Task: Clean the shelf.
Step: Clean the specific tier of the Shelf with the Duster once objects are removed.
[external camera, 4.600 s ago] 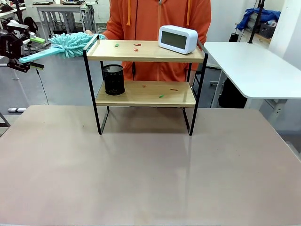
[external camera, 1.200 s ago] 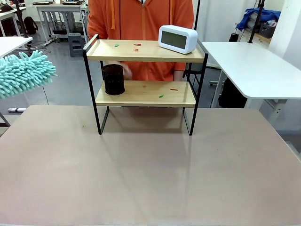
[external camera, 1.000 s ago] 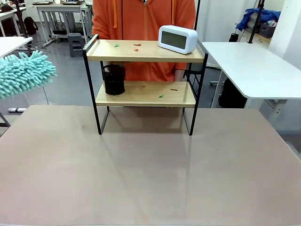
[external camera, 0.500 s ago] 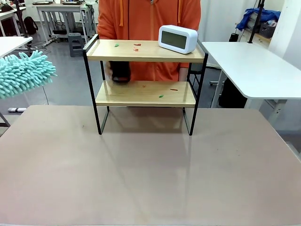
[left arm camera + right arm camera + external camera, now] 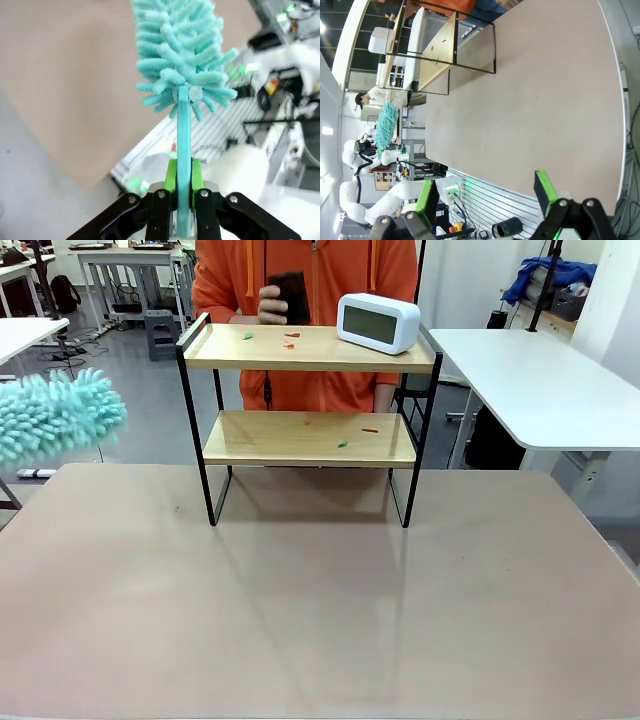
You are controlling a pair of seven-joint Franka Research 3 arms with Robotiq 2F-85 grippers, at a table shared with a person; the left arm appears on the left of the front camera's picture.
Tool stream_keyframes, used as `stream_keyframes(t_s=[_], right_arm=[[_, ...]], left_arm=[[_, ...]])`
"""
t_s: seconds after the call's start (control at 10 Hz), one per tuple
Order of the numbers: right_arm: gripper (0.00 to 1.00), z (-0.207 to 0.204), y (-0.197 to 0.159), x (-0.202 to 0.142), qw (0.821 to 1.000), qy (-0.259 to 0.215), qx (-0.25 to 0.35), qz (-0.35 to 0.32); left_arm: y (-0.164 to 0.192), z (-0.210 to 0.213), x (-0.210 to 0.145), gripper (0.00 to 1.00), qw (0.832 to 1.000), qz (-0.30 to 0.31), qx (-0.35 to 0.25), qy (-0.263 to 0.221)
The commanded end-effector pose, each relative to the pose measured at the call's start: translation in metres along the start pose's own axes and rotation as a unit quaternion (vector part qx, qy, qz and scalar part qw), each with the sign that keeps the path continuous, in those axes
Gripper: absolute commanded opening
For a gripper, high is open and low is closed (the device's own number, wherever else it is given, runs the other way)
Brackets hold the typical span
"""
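Note:
The shelf (image 5: 300,439), two light boards in a black frame, stands at the table's far middle. Red and green scraps (image 5: 290,338) lie on its top board and more scraps (image 5: 343,444) on the lower one. A white clock (image 5: 378,323) sits at the top board's right end. A person in orange holds a black mesh cup (image 5: 289,297) above the top board. The teal fluffy duster (image 5: 55,418) hangs at the far left, off the shelf. My left gripper (image 5: 183,175) is shut on the duster (image 5: 180,50) handle. My right gripper (image 5: 485,192) is open and holds nothing, far from the shelf (image 5: 445,45).
The brown table (image 5: 320,610) spreads wide in front of the shelf. A white side table (image 5: 540,380) stands at the right, just past the shelf's right legs. The person stands close behind the shelf.
The person has lifted the black cup off the lower board and up above the top board. The duster has dipped a little and moved well to the left.

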State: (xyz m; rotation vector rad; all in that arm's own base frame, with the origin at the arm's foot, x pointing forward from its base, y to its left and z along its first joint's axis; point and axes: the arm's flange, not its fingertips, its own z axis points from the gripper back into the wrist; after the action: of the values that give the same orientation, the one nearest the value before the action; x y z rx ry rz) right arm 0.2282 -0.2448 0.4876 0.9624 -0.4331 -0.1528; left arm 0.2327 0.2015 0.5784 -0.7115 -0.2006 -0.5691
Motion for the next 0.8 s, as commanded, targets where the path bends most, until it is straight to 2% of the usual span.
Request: stream_keyframes(t_s=[0.0,0.1,0.2,0.3,0.4,0.6,0.7], right_arm=[[1.0,0.0,0.001,0.0,1.0,-0.003,0.005,0.012],[1.0,0.0,0.001,0.0,1.0,-0.003,0.005,0.012],[1.0,0.0,0.001,0.0,1.0,-0.003,0.005,0.012],[1.0,0.0,0.001,0.0,1.0,-0.003,0.005,0.012],[1.0,0.0,0.001,0.0,1.0,-0.003,0.005,0.012],[1.0,0.0,0.001,0.0,1.0,-0.003,0.005,0.012],[1.0,0.0,0.001,0.0,1.0,-0.003,0.005,0.012]], left_arm=[[-0.034,0.003,0.001,0.13,0.987,-0.117,0.051,0.095],[-0.049,-0.012,0.012,0.13,0.97,-0.181,0.048,0.154],[-0.063,-0.032,0.03,0.13,0.955,-0.218,0.047,0.197],[-0.078,-0.054,0.049,0.13,0.951,-0.23,0.043,0.202],[-0.094,-0.08,0.072,0.13,0.964,-0.199,0.05,0.17],[-0.13,-0.137,0.105,0.13,0.979,-0.136,0.088,0.124],[-0.145,-0.163,0.114,0.13,0.986,-0.106,0.087,0.1]])
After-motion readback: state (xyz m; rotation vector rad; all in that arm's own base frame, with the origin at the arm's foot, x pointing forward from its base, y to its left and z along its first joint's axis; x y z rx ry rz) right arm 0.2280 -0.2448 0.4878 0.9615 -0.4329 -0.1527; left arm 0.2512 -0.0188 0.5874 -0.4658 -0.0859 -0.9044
